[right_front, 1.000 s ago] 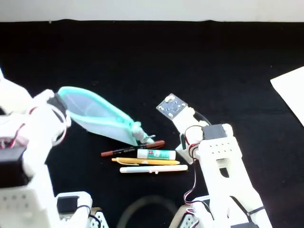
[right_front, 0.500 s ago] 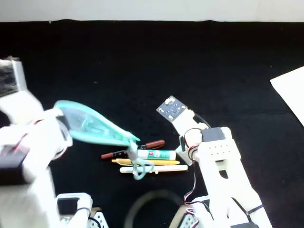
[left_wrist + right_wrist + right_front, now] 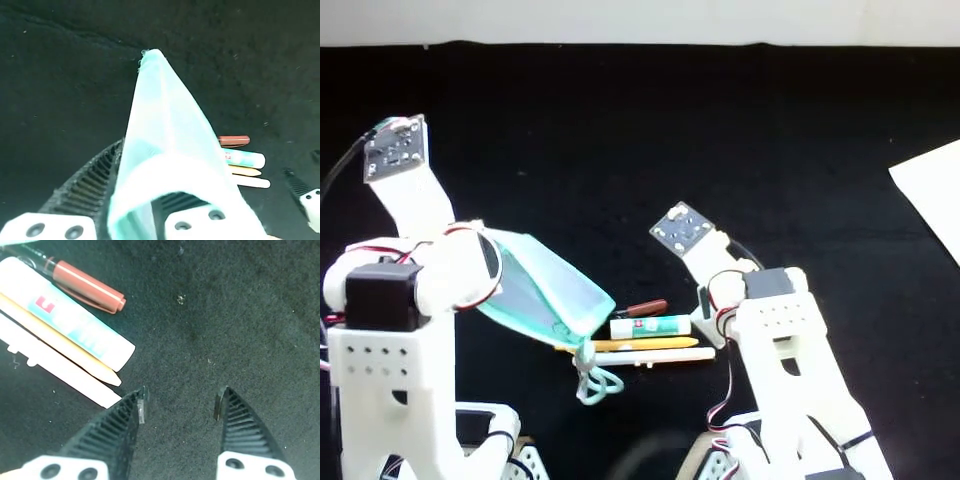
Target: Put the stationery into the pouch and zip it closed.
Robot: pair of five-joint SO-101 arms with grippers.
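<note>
My left pincer [image 3: 488,270] stays clamped on one end of the pouch [image 3: 550,295]. A second ago the pouch lay farther left; now it is raised off the table [image 3: 740,140] and swung in, its far end drooping over the stationery's left ends, its cord [image 3: 588,382] dangling. The marker [image 3: 642,306], glue stick [image 3: 650,325], yellow pen [image 3: 640,343] and white pen [image 3: 655,355] lie unmoved. My right pincer [image 3: 180,402] gapes wide, empty, beside their tips. Nothing is packed yet; loading comes next, I judge.

White plastic arms [image 3: 788,350] carry black servo blocks [image 3: 378,297], thin red cables [image 3: 722,312] (seemingly servo leads) and ribbed black fingers [image 3: 116,426].
</note>
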